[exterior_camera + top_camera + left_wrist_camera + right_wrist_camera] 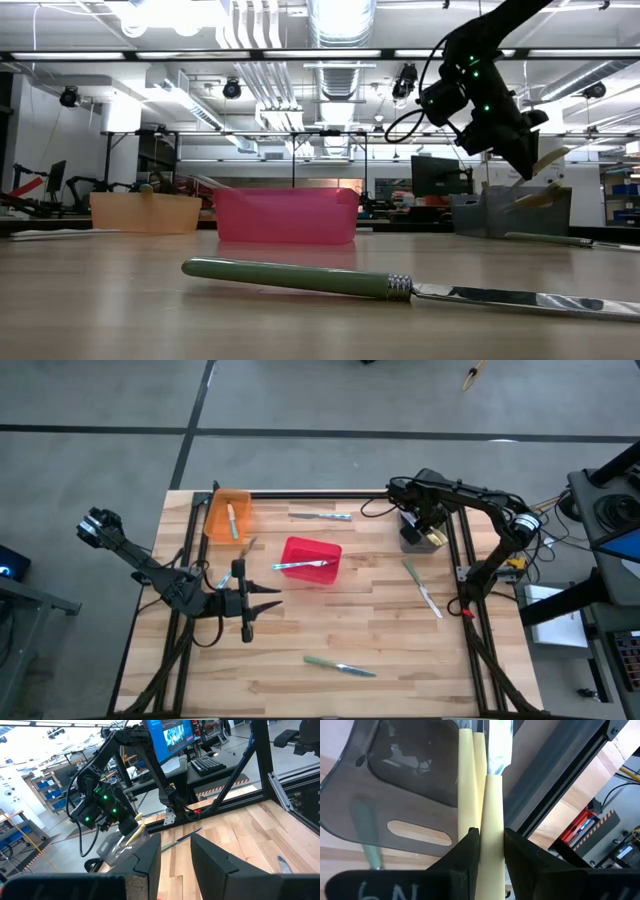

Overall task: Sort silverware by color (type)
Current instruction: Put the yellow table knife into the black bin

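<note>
1. Left claw (247,622) hangs high over the table's left side. Its fingers are a little apart and pinch nothing. It waits.
2. Orange bin (215,518) sits at the far left. One piece with a blue handle (232,520) lies inside it.
3. Red bin (325,573) sits near the middle. A blue-handled knife (303,565) lies across it, pointing side to side.
4. A blue-handled piece (321,516) lies loose on the wood behind the red bin, side to side.
5. A green knife (340,666) lies loose near the front edge, also side to side. The left claw is the nearer one to it.
6. Another green knife (423,589) lies loose on the right, slanting front to back. The right arm is nearer to it.
7. Grey bin (412,540) sits at the far right. Two yellow handles (468,780) already rest in it.
8. Right claw (487,840) is right over the grey bin. A yellow piece (492,820) stands between its fingers, with its long way pointing down into the bin beside the other two. I cannot tell if the fingers squeeze it or have just let go.
9. I think the drop into the grey bin is the step now, with four pieces left on the table, one of them beside the left claw.
</note>
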`<action>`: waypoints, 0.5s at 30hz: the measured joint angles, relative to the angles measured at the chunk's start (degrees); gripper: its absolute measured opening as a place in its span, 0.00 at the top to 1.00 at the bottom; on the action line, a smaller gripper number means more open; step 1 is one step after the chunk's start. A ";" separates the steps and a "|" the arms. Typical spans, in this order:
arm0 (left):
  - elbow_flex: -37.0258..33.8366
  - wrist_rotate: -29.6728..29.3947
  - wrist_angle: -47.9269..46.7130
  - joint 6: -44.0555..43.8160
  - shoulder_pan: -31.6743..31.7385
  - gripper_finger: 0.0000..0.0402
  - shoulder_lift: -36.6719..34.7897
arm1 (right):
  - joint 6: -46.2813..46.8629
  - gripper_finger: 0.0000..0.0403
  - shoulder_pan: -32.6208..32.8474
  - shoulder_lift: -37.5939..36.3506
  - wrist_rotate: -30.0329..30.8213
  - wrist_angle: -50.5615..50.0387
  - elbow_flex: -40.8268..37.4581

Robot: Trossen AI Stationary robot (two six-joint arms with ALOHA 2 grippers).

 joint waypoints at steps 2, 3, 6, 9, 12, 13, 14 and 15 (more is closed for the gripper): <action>0.00 0.00 0.00 0.00 0.00 0.78 0.00 | 0.00 0.82 0.00 0.00 -0.02 0.07 0.00; 0.00 0.00 0.01 0.01 0.00 0.78 0.00 | 0.00 0.83 0.00 0.00 -0.02 0.07 0.00; 0.00 0.00 0.01 0.00 0.00 0.78 0.00 | 0.01 0.83 0.00 0.00 -0.02 0.07 0.00; 0.00 0.00 0.00 0.00 0.00 0.78 0.00 | 0.00 0.82 0.00 0.00 -0.02 0.22 0.00; 0.00 0.00 0.00 0.01 0.03 0.78 0.00 | 0.00 0.81 0.00 0.00 -0.02 0.41 0.00; 0.00 0.00 0.00 0.00 0.04 0.78 0.00 | 0.00 0.81 0.00 0.00 -0.02 0.49 0.00; 0.00 0.00 0.02 0.00 0.04 0.78 0.00 | 0.00 0.81 0.00 0.00 -0.03 0.54 0.00; 0.00 0.00 0.00 0.00 0.04 0.78 0.00 | 0.02 0.81 0.00 0.00 -0.04 0.62 0.00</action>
